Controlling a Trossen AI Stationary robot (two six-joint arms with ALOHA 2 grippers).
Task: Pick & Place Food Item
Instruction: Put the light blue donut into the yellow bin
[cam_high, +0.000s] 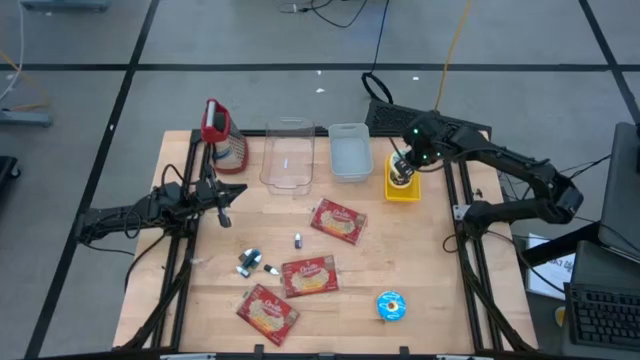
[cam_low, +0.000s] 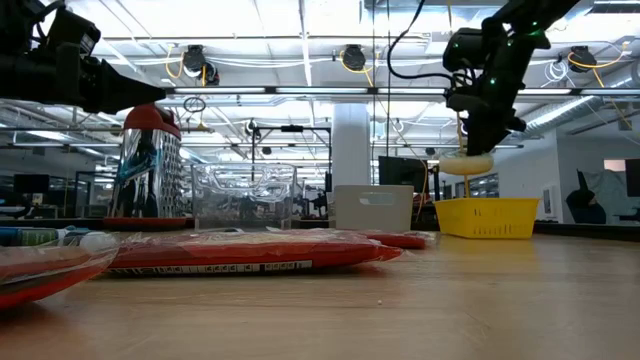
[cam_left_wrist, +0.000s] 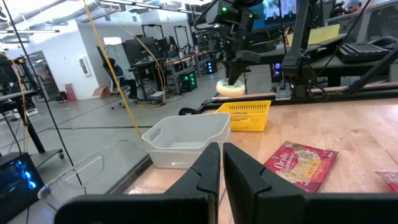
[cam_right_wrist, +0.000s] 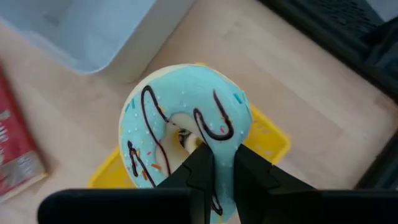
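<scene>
Right gripper (cam_right_wrist: 222, 163) clamped on one blue donut (cam_right_wrist: 186, 127) above yellow basket (cam_high: 403, 187); second donut (cam_high: 390, 306) and three snack packets on table; left gripper (cam_left_wrist: 221, 163) closed, empty.

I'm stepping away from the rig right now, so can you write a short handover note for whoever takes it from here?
Right gripper: shut on the blue-iced donut, holding it just above the yellow basket at the table's far right.
Left gripper: shut, empty, hovering at the table's left side near the grater.
Other things: a second blue donut lies near the front edge; three red snack packets lie mid-table; a clear tub and a grey bin stand at the back.
Done: donut picked up and brought over the basket.
Left: probably lower and release it into the basket.
</scene>
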